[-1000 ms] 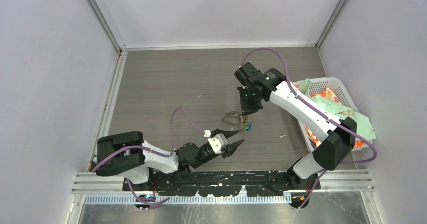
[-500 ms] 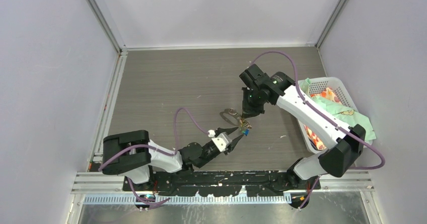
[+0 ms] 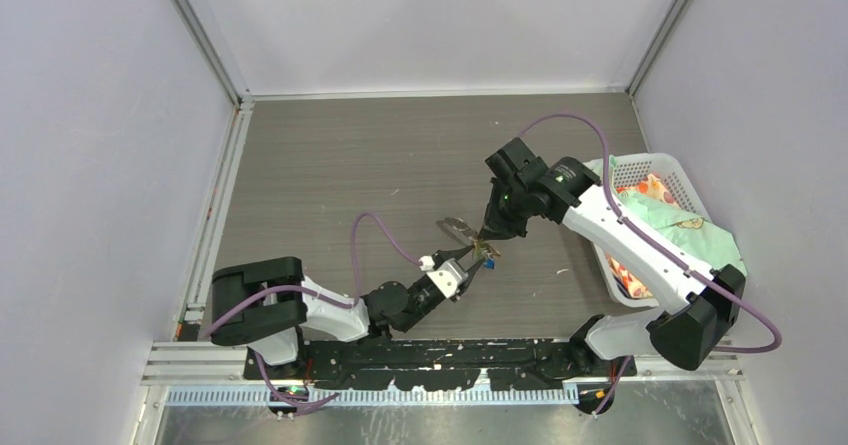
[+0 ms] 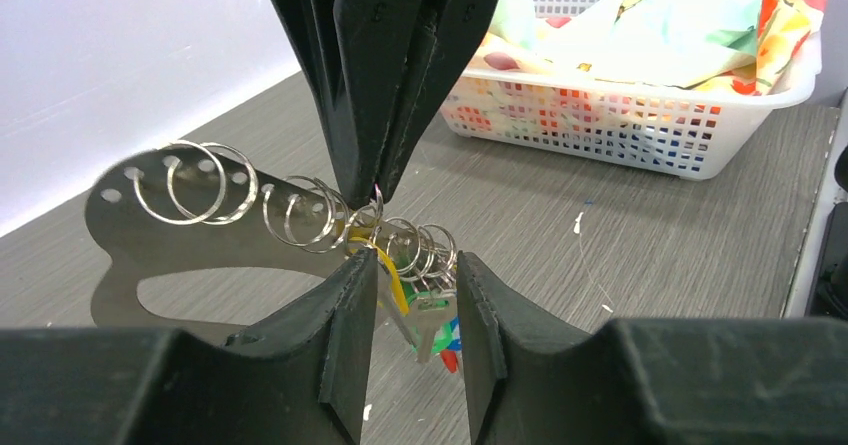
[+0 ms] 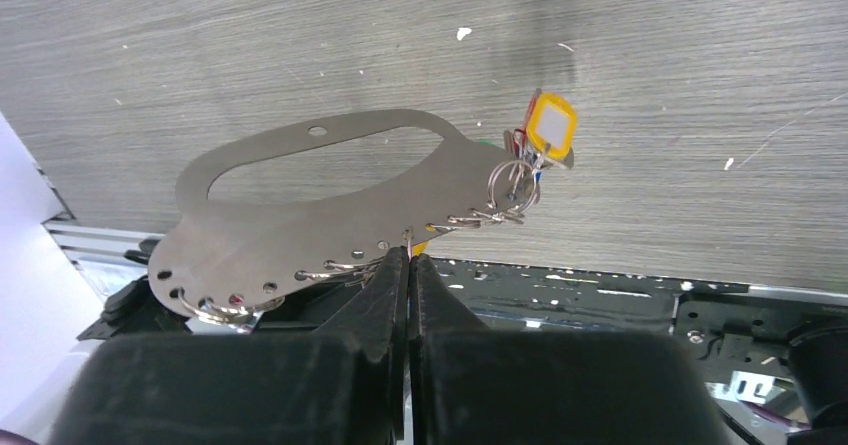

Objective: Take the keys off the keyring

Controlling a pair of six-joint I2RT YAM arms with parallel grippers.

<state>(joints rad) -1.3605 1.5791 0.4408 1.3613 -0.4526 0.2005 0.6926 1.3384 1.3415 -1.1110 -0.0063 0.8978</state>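
The keyring (image 3: 455,227) is a flat silvery plate with an oval cutout, held tilted above the table. My right gripper (image 3: 487,233) is shut on its hole-lined edge (image 5: 408,255), among the wire rings. The keys (image 4: 430,315) hang in a bunch from rings at the plate's end, with green, blue, red and yellow showing; a yellow head (image 5: 552,125) stands out in the right wrist view. My left gripper (image 4: 415,265) is open, its two fingers on either side of the hanging keys (image 3: 490,255). A gap shows beside the keys. The plate (image 4: 200,255) stretches left behind the left finger.
A white plastic basket (image 3: 640,170) holding colourful cloths stands at the right side of the table, also behind the keys in the left wrist view (image 4: 620,135). Walls close in the table at the back and on both sides.
My left gripper has moved slightly forward at the keys, closing a little. The right arm has shifted slightly right, keeping hold of the keyring.
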